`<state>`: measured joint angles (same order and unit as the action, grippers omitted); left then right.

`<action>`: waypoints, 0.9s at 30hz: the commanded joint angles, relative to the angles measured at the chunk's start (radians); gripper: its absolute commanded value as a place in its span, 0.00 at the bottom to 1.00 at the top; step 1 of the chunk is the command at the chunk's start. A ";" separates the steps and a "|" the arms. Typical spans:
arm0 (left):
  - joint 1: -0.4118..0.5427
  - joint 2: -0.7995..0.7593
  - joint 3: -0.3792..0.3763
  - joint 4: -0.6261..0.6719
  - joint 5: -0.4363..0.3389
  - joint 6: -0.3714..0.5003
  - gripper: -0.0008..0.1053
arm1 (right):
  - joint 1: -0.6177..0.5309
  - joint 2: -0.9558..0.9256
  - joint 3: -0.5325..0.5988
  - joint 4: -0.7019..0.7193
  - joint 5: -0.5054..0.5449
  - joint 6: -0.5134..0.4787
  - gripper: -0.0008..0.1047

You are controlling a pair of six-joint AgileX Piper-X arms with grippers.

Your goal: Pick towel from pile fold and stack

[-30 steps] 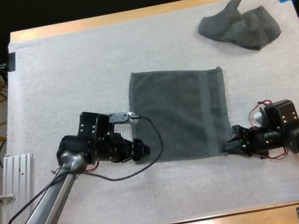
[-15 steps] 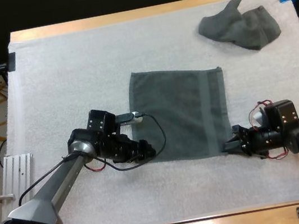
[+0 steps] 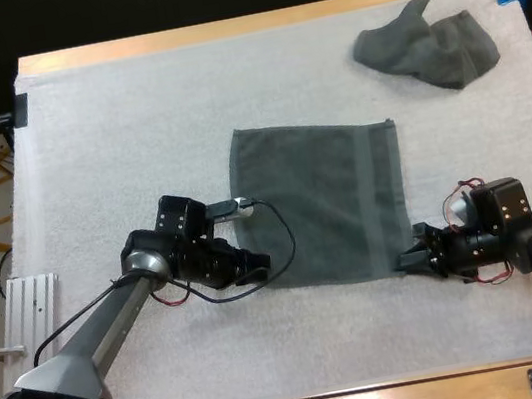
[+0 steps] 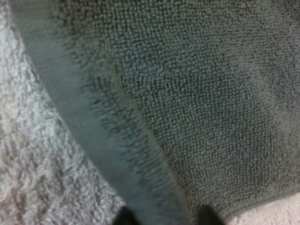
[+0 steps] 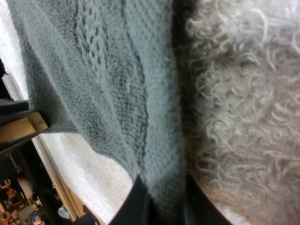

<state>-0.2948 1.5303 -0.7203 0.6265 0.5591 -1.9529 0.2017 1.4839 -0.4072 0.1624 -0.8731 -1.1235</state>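
A dark grey-green towel [image 3: 322, 201] lies spread flat in the middle of the white mat [image 3: 114, 132]. My left gripper [image 3: 264, 261] is at its near left corner. In the left wrist view the black fingertips [image 4: 124, 218] stand apart on either side of the towel's hem [image 4: 108, 154]. My right gripper [image 3: 404, 262] is at the near right corner, its fingers [image 5: 140, 201] shut on the towel's edge [image 5: 117, 93]. A second towel [image 3: 428, 50] lies crumpled at the far right of the mat.
A metal rail [image 3: 25, 308] stands off the mat's left edge, and another shows beyond the towel in the right wrist view [image 5: 28, 126]. Bare mat stretches across the far left and along the near side.
My left gripper has come down at the flat towel's near left corner. The right gripper and both towels have not moved.
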 commanded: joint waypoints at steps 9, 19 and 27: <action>-0.022 -0.044 0.002 0.059 0.023 0.033 0.01 | 0.001 -0.112 0.009 0.039 0.111 -0.075 0.01; -0.139 -0.301 0.002 0.280 0.011 0.050 0.01 | 0.001 -0.483 -0.019 0.364 0.142 -0.077 0.01; -0.132 -0.355 0.014 0.205 0.007 0.019 0.01 | 0.001 -0.629 -0.061 0.499 0.235 -0.061 0.01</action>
<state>-0.4294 1.1740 -0.7048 0.8532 0.5696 -1.9187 0.2037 0.8516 -0.4609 0.6511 -0.6599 -1.1824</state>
